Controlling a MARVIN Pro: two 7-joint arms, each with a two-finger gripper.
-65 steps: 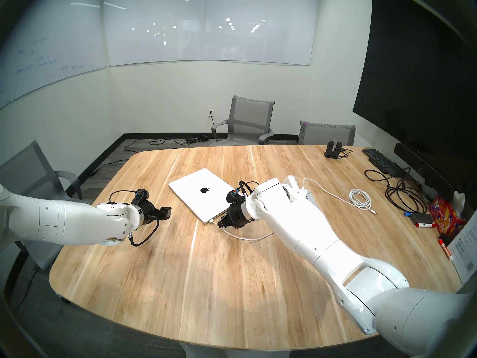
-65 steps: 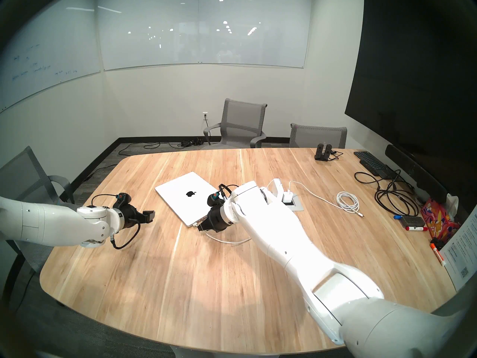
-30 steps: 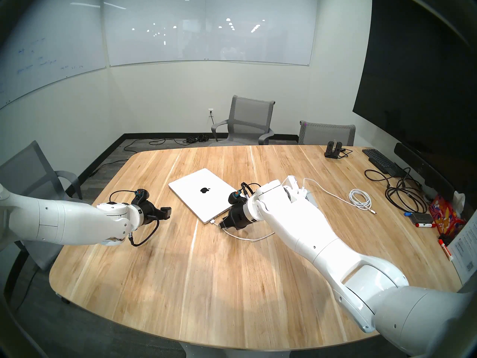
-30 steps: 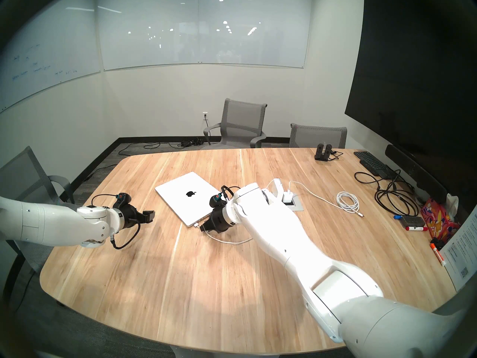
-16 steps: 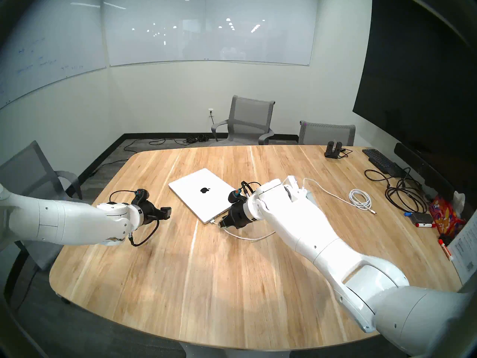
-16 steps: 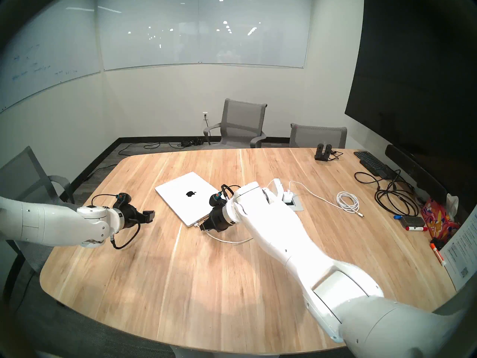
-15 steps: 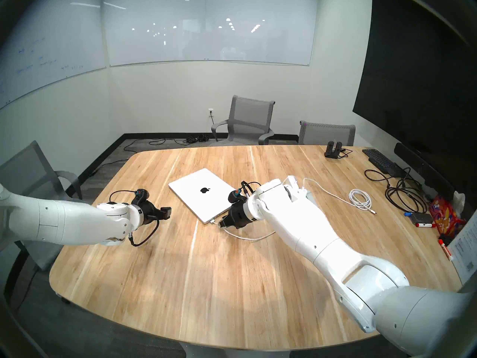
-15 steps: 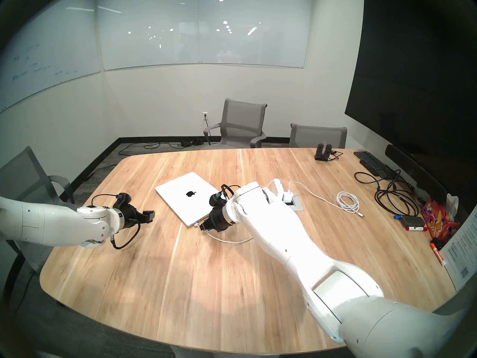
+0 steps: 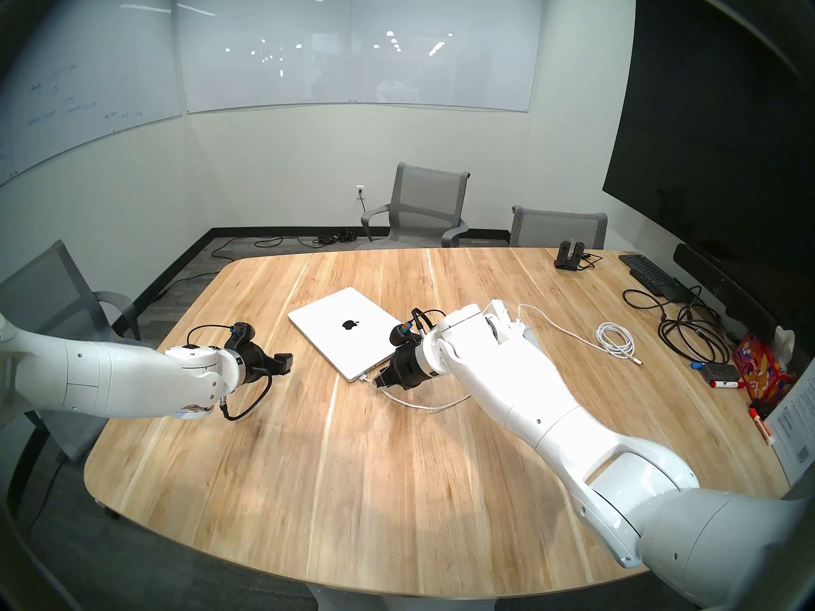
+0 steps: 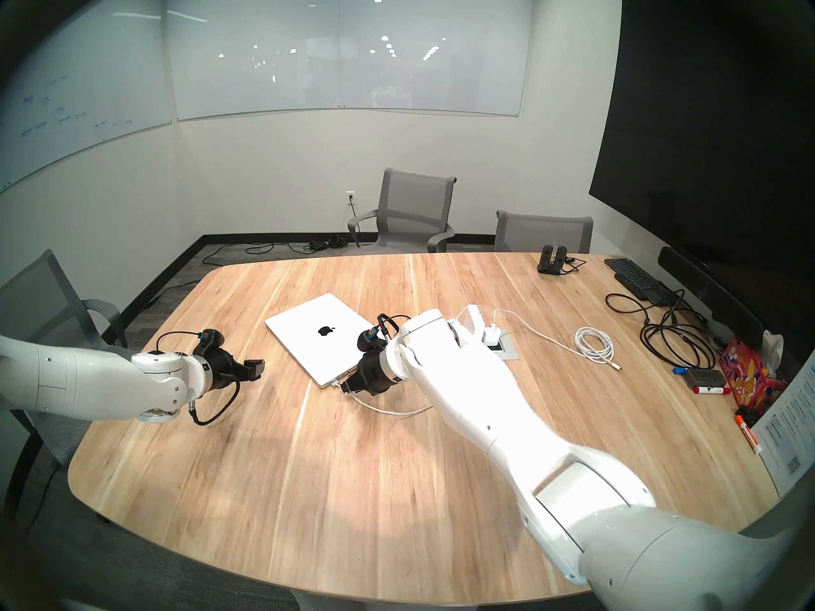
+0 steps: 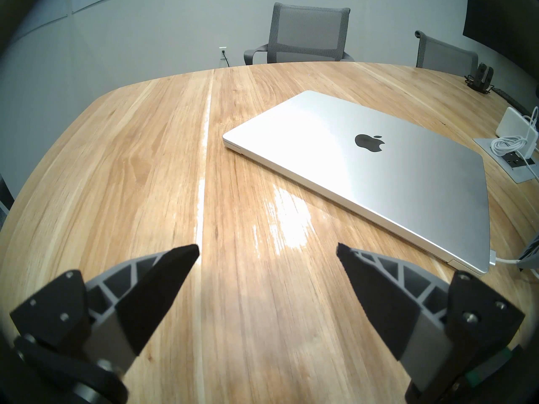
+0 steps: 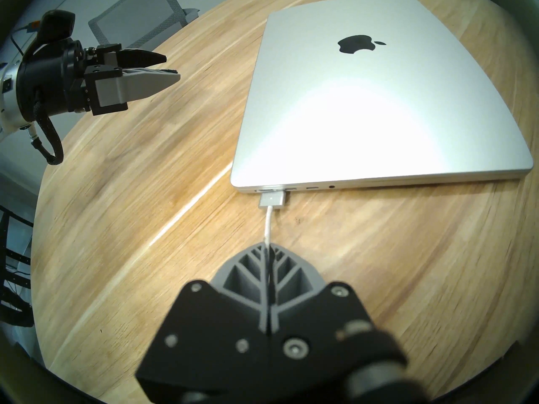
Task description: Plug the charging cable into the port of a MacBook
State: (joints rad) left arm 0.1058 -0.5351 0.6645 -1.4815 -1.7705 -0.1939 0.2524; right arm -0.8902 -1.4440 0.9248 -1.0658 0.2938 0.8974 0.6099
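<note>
The closed silver MacBook (image 9: pixel 348 332) (image 12: pixel 364 103) lies in the middle of the wooden table (image 9: pixel 353 486). My right gripper (image 9: pixel 377 381) (image 12: pixel 267 246) is shut on the white charging cable (image 12: pixel 267 225), a short way behind its plug. The flat plug (image 12: pixel 272 198) rests against the laptop's side edge at the near-corner port; whether it is seated I cannot tell. The cord loops back across the table (image 9: pixel 419 405) to the power brick (image 10: pixel 472 321). My left gripper (image 9: pixel 286 363) (image 11: pixel 268 253) hovers open and empty left of the laptop.
A table outlet plate (image 10: pixel 502 350) sits behind my right wrist. A coiled white cable (image 9: pixel 615 339), black cables (image 9: pixel 688 332), a keyboard (image 9: pixel 648 273), markers (image 9: pixel 725 384) and a controller dock (image 9: pixel 571 255) fill the right side. Grey chairs (image 9: pixel 428 204) stand around the table.
The right gripper has shifted only a hair beside the laptop's edge, keeping hold of the cable. The left arm has not moved.
</note>
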